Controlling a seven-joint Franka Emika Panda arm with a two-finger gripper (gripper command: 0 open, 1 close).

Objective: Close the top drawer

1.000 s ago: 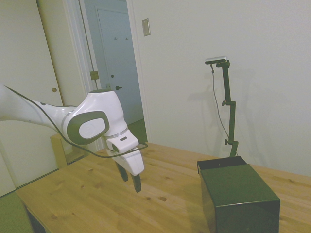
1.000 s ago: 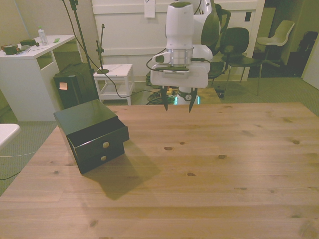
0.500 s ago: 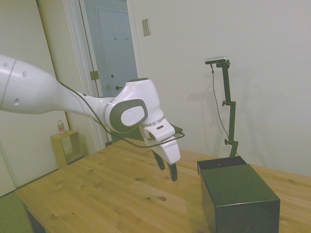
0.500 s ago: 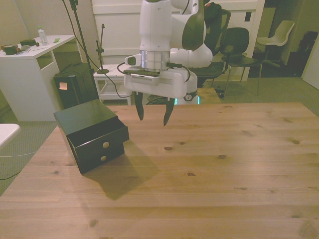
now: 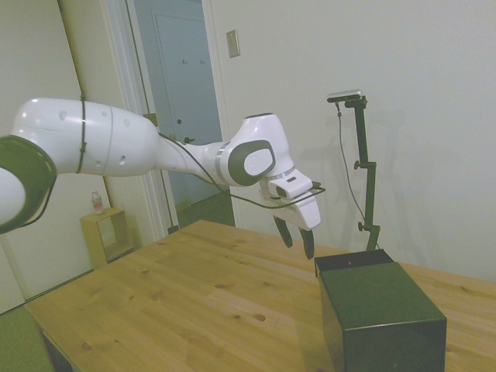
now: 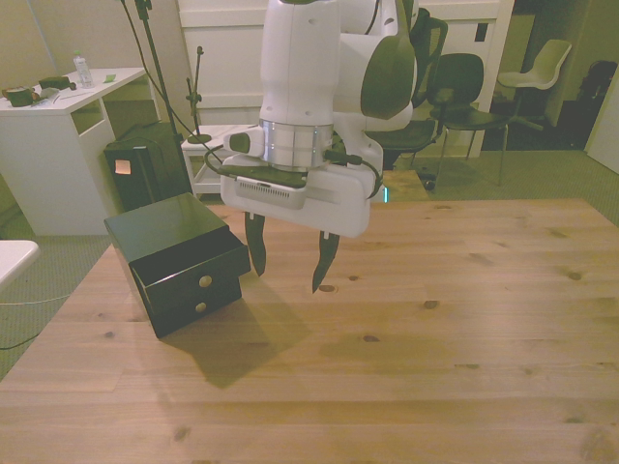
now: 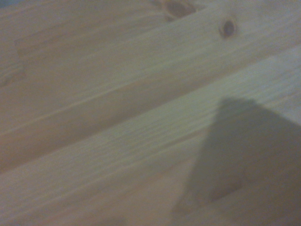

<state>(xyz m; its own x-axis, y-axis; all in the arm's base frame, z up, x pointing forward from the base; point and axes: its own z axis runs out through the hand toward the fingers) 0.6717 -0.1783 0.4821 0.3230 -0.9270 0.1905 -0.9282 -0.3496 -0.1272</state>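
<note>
The small black cabinet (image 6: 164, 232) stands near the table's edge at the front view's left. Its top drawer (image 6: 184, 274) sticks out a little past the lower drawer (image 6: 193, 311); each has a small round knob. My gripper (image 6: 287, 276) hangs open above the table, just to the front view's right of the top drawer's front, with nothing between its fingers. In the side view the gripper (image 5: 298, 246) hovers slightly above and beside the cabinet (image 5: 380, 314), apart from it. The wrist view holds only blurred wooden table (image 7: 117, 108) planks and a shadow.
The wooden table (image 6: 435, 329) stretches wide to the front view's right. Behind it stand a white desk (image 6: 53, 116), a black box (image 6: 145, 169) on the floor, a small white side table (image 6: 224, 143) and dark chairs (image 6: 455, 82).
The arm has swung toward the cabinet and risen a little, from the table's back middle to just beside the top drawer's front. The fingers have stayed open.
</note>
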